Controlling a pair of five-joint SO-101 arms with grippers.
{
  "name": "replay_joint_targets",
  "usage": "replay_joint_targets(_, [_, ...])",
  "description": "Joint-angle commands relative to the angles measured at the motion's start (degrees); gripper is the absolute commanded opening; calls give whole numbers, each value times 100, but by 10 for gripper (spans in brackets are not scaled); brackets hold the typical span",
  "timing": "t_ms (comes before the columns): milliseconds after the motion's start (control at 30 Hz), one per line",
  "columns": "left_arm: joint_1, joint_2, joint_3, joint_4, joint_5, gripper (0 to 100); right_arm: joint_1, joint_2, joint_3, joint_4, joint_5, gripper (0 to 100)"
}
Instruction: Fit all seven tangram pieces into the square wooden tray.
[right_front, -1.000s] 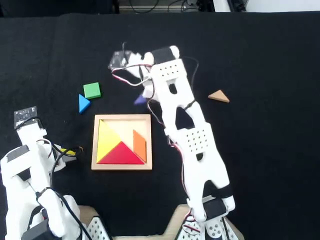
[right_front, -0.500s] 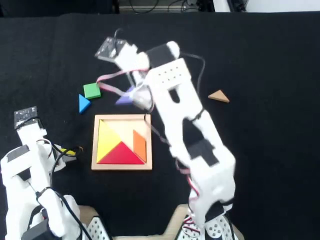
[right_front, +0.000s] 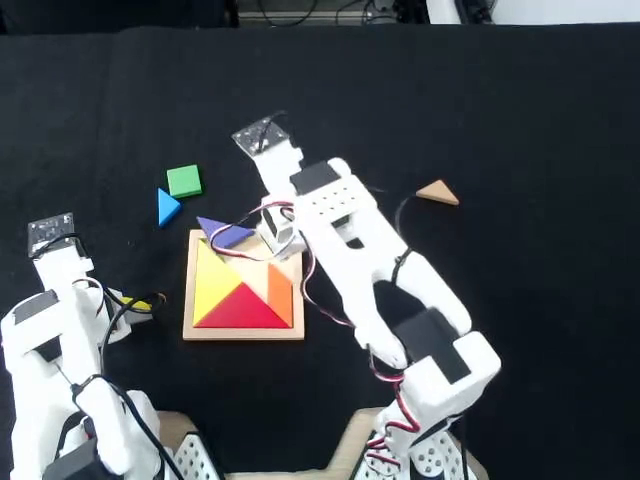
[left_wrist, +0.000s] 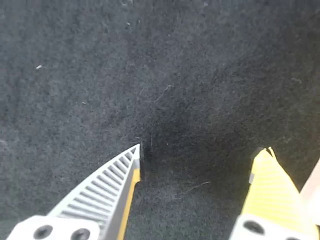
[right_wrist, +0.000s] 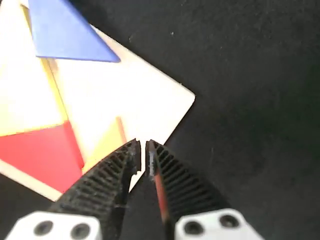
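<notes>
Tray (right_front: 243, 334) w/ purple triangle (right_front: 226, 234) on its corner, right hand (right_wrist: 142, 145) pressed together, left hand (left_wrist: 202, 148) spread

The tray (right_front: 244, 335) lies in the middle of the table (right_front: 520, 300). In it, a big triangle (right_front: 212, 280) is at the left, a second big triangle (right_front: 243, 308) at the near side, and a four-sided piece (right_front: 279, 285) at the right. A third triangle (right_front: 225, 233) lies across its far left corner. Behind it to the left (near each other, not touching) are a square (right_front: 184, 181) and a small triangle (right_front: 167, 206). A last triangle (right_front: 437, 192) lies well apart at the right.
</notes>
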Motion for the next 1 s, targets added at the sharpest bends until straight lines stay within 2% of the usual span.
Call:
replay_joint_targets(0, [57,-123,-22,-70,35,340,97,-470,-171,-141,387,11])
replay_joint_targets(100, [57,-123,-22,-70,35,340,62,-655,-374,-185,1240,11])
replay_joint_targets(233, [57,-123,-22,-70,35,340,-105,-760,-435,-264,2919,16])
replay_joint_targets(300, [-40,-141,-31,-114,70,340,-123,-681,-382,-299,3508,31])
replay_joint_targets(367, [-470,-141,-66,-211,167,340,-123,-541,-295,-501,3648,105])
replay_joint_targets(500, [-1165,-97,-163,-404,949,340,-273,-330,-127,-1002,3675,248])
replay_joint_targets(733, [-1833,-88,-224,-519,1240,340,-1116,-22,-66,-1125,3692,255])
replay_joint_targets(967, [-1842,-88,-224,-519,1240,340,-1477,391,-92,-1134,3736,255])
